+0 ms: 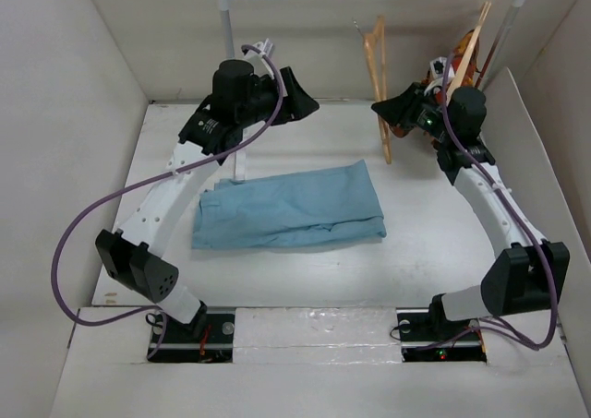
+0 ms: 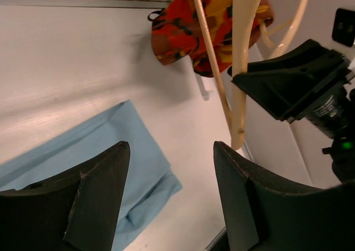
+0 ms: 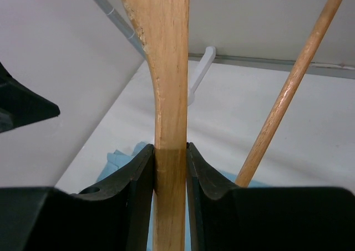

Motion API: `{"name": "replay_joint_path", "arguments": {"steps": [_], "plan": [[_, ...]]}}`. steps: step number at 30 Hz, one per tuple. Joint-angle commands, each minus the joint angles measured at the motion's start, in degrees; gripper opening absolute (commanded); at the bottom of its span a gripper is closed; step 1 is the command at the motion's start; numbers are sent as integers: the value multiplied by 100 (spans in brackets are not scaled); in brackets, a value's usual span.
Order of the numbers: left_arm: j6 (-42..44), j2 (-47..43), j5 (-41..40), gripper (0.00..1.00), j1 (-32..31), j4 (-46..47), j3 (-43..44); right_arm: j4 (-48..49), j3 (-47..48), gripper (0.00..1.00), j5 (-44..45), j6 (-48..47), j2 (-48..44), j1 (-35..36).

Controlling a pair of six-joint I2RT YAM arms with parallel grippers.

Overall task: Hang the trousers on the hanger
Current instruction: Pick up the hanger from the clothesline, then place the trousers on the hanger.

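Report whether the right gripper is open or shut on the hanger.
The right gripper is shut on the hanger: in its wrist view both fingers press against the wood, no gap on either side.

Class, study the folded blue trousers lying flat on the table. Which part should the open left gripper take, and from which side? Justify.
Probably the far right corner of the trousers, from above. They lie flat and far wider than the left gripper, so only an edge can be pinched; that corner lies nearest its open fingers and the hanger.
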Motion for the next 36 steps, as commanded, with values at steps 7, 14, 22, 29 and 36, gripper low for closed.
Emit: {"name": "replay_joint_path", "arguments": {"steps": [7, 14, 22, 29, 36], "plan": [[-617, 399, -424, 60, -699, 359, 502, -209, -1073, 0, 347, -740, -1102, 430], [-600, 803, -1135, 61, -1209, 686, 703, -693, -1400, 0, 770, -959, -1357, 887], [-661, 1349, -2024, 51, -1385, 167, 1003, -842, -1725, 0, 954, -1004, -1700, 1081], [-749, 1560, -1954, 41, -1385, 9, 1178, -1238, -1804, 0, 1551, -1100, -1955, 1336], [-960, 1033, -1278, 46, -1385, 211, 722, -1528, -1620, 0, 2113, -1539, -1674, 1336]]}}
